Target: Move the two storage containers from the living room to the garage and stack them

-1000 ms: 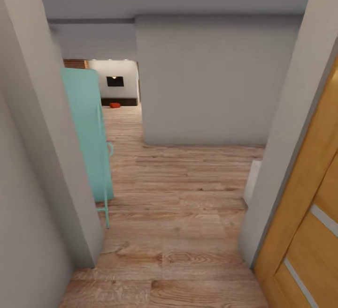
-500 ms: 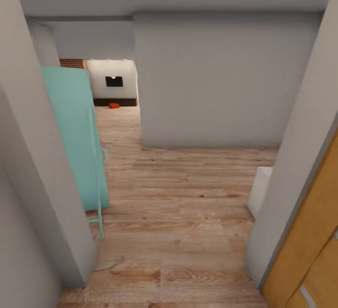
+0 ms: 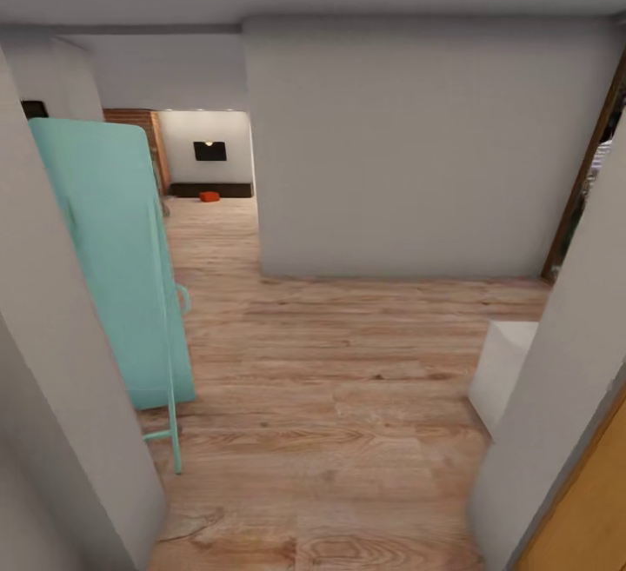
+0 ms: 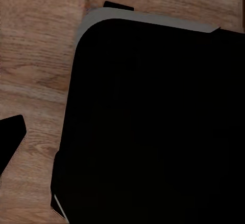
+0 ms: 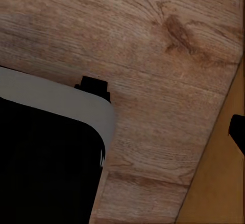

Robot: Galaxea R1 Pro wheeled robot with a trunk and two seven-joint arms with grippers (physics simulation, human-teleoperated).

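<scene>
Storage container (image 3: 209, 196), one small red-orange shape, sits far off on the living room (image 3: 209, 162) floor, below the black TV (image 3: 209, 151) and just before the dark bench (image 3: 211, 189); it is too small to make out more. At near left a grey wall (image 3: 61, 397) edges a turquoise panel (image 3: 117, 258). Wood-plank flooring (image 3: 330, 380) (light, knotty) runs through the middle toward a grey partition wall (image 3: 417, 145). At near right stands a white block (image 3: 504, 371), then a tan door (image 3: 587, 519). Whether either gripper's fingers are released or clenched, I cannot tell.
</scene>
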